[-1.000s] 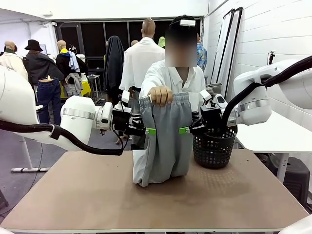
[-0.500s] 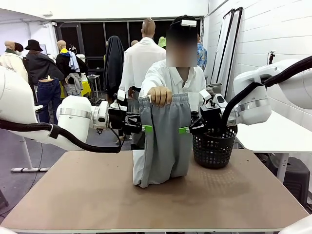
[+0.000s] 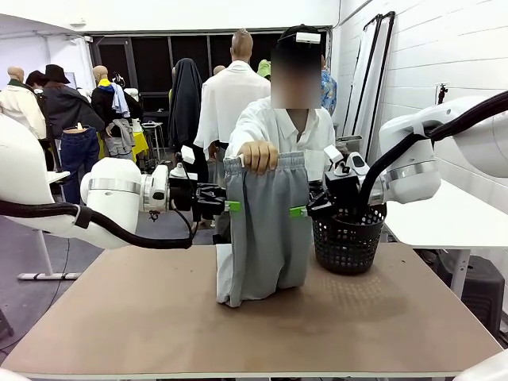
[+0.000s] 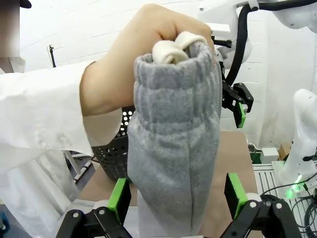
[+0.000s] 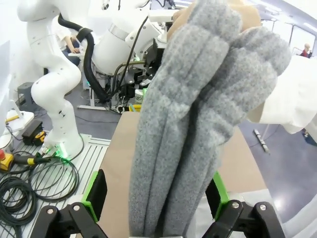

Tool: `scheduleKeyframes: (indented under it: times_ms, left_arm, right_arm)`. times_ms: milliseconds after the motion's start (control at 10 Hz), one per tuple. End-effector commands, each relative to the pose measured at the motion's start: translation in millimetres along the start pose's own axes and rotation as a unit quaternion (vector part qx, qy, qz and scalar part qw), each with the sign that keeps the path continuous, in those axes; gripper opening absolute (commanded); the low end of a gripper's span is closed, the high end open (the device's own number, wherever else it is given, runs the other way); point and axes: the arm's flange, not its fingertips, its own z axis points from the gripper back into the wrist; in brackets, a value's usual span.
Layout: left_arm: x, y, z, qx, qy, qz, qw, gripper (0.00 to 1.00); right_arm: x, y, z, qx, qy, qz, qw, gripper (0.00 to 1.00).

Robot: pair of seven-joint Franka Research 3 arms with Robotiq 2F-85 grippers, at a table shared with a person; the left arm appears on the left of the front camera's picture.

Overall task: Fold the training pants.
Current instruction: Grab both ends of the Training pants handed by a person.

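— What has changed in the last second?

— The left gripper (image 3: 230, 205) has drawn back toward the left. It was reaching in over the front of the training pants (image 3: 266, 238); now its tip sits just at their left edge. The right gripper (image 3: 300, 212) has kept its place at the right edge.

— Are either of them holding the cloth?

— No. Both stand wide open. In the left wrist view the grey fabric hangs between the green pads (image 4: 119, 196) with a gap on each side, and the right wrist view shows much the same.

— So where are the pants?

— Hanging from the person's hand (image 3: 259, 155), which grips the waistband (image 3: 278, 162) at the far side. The legs drop straight down and their lower end rests bunched on the table (image 3: 143, 317) near the middle, just left of the black basket (image 3: 349, 246).

— What does that mean for the fold?

— I'd say it hasn't started. The arms look to be lining up on either side of the pants, and a grasp on both edges has yet to be made.
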Motion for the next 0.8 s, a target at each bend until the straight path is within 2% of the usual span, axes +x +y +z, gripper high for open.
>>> scheduleKeyframes:
  times_ms: [0,300,500,700]
  left_arm:
    - [2,-1,-5,-0.012,-0.013,0.008,1.0,1.0]
    - [1,0,-12,-0.026,-0.006,0.014,1.0,1.0]
    - [2,4,-21,-0.019,-0.009,0.005,1.0,1.0]
    - [1,8,-31,-0.04,-0.014,0.002,0.999,1.0]
  right_arm:
    - [2,-5,-6,-0.033,-0.025,0.001,0.999,1.0]
    - [2,-12,-10,-0.05,-0.044,-0.01,0.998,1.0]
    - [1,-14,-13,-0.043,-0.049,-0.015,0.998,1.0]
    - [1,-18,-14,-0.037,-0.047,-0.021,0.998,1.0]
